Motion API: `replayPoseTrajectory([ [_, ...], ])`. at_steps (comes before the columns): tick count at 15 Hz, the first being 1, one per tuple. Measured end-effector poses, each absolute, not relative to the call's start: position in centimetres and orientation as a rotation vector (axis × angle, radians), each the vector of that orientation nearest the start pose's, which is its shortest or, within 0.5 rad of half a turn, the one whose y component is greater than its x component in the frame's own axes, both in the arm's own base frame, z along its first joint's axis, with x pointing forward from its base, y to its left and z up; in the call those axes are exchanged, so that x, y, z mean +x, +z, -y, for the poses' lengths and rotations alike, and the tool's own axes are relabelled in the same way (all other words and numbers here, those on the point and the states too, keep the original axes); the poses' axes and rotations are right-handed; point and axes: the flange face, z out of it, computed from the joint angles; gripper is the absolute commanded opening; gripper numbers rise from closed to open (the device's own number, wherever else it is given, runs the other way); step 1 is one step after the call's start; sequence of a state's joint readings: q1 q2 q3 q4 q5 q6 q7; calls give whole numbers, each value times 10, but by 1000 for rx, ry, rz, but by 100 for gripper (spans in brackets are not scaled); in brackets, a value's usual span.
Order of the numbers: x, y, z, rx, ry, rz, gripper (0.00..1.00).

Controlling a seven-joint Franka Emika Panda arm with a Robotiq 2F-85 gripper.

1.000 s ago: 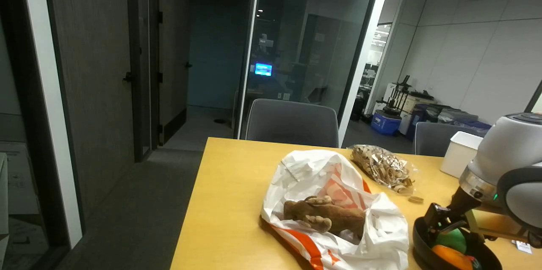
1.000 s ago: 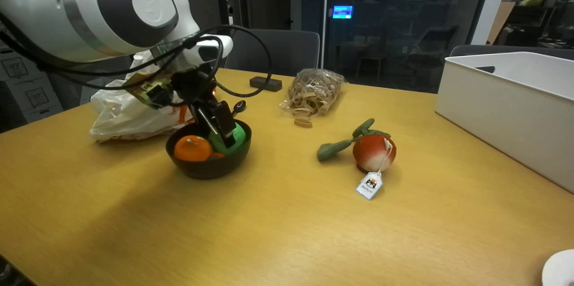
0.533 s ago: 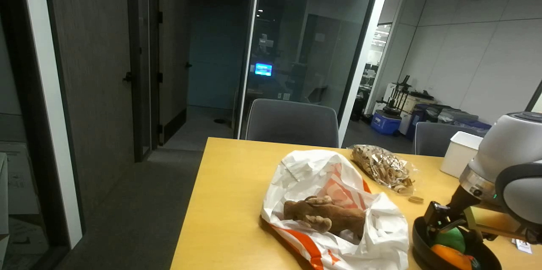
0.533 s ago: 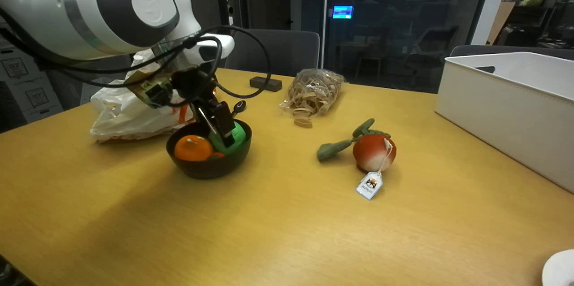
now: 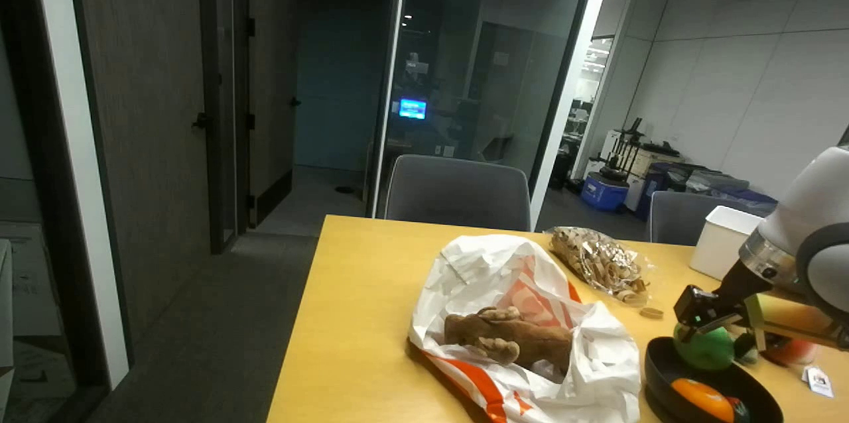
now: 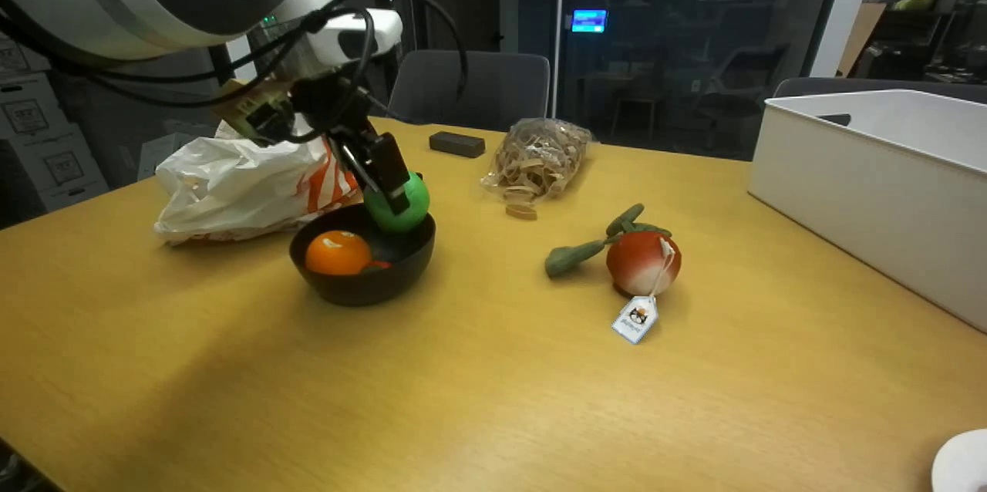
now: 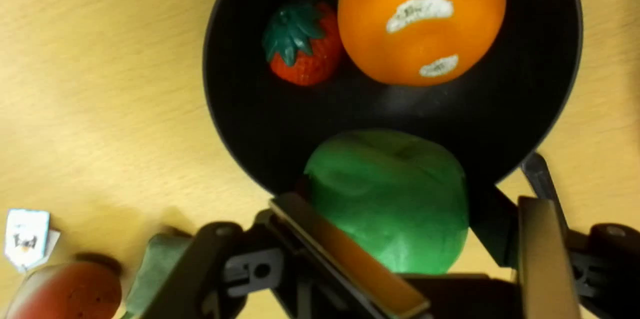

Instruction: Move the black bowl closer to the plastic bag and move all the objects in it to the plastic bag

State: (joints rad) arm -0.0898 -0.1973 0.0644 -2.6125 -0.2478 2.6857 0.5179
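Pincer [image 7: 387,199]: grasping a round green toy apple [image 6: 412,210] with a dimpled top, caught between its two sides.
Wide round matte black bowl [image 6: 362,290]: right below the pincer, upright on the yellow wood-grain table [image 6: 493,399]; the apple overlaps its rim in the wrist view, and from where I stand I can't tell whether the two touch.
Glossy orange toy fruit [image 7: 415,46] with white patches: down in the bowl, below the pincer and apart from it.
Small red toy strawberry [image 7: 310,46] with a green cap: in the bowl too, just beside the orange fruit, below the pincer.
Large wrinkled white plastic bag [image 5: 600,357] with orange markings: on the table, left of the pincer in both exterior views and just beside the bowl; a brown knobbly thing [image 5: 530,337] lies in its open mouth.
Red-and-white round toy vegetable [image 6: 644,264] with green leaves: on the table, right of the pincer in both exterior views.
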Motion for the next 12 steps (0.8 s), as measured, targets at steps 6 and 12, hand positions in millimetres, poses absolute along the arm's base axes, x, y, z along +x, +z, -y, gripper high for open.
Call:
replayPoseTrajectory([
  [6, 431, 416, -15, -3111, -708, -312, 53],
  [12, 402, 471, -78, -2971, -824, 14, 53],
])
